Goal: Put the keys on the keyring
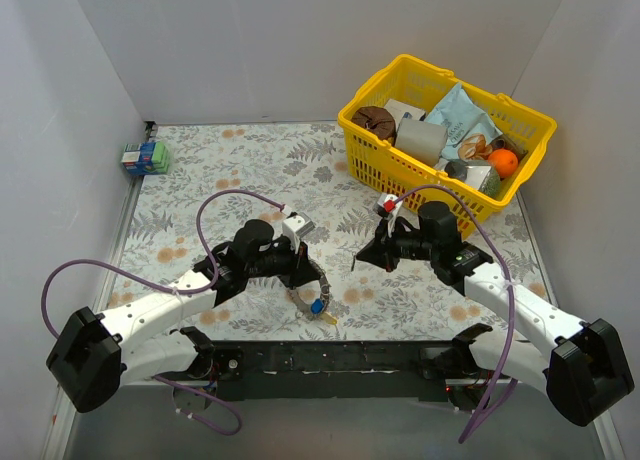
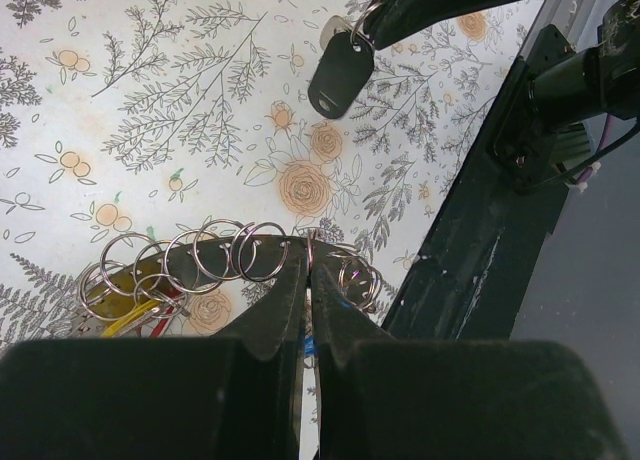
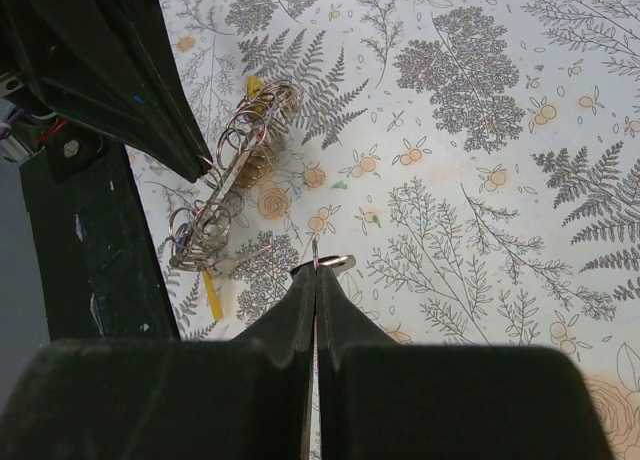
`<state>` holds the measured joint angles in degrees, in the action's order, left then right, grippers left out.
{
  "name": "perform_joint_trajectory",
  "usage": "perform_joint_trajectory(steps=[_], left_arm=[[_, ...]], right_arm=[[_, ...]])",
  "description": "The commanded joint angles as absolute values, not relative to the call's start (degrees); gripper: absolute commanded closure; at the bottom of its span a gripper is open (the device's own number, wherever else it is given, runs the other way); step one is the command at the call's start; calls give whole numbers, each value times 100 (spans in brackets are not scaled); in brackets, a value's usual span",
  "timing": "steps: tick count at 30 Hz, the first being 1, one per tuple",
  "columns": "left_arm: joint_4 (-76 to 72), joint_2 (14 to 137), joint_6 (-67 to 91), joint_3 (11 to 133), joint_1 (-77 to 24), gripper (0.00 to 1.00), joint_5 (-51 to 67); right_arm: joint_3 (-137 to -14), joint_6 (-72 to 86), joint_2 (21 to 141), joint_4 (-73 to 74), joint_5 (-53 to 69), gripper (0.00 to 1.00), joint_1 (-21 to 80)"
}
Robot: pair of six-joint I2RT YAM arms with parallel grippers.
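Observation:
My left gripper [image 1: 298,270] is shut on the keyring [image 2: 312,242], pinching its thin wire edge-on well above the flowered table. Several small split rings [image 2: 215,255] hang along the keyring. Yellow and red keys [image 2: 135,315] dangle at its left end, and blue and yellow keys [image 1: 320,310] show below it in the top view. My right gripper [image 1: 362,261] is shut on the small ring [image 3: 316,259] of a black-headed key [image 2: 338,75] and holds it to the right of the keyring [image 3: 225,195], apart from it.
A yellow basket [image 1: 398,170] full of groceries stands at the back right. A small blue-green box [image 1: 145,158] sits at the back left. The black base rail [image 1: 330,358] runs along the near edge. White walls close in both sides.

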<state>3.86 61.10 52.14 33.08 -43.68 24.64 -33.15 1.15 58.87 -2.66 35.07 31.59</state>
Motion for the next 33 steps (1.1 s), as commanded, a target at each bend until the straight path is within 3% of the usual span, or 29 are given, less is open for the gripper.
perform_joint_trajectory(steps=[1,33], left_arm=[[167,6091,5238,3314,-4412,100,2409],[26,6012,5071,3173,-4834,100,2303]], right_arm=[[-3454,17,5897,-185,3630,99,3217],[-3902,-545,6592,158,4043,99,4025]])
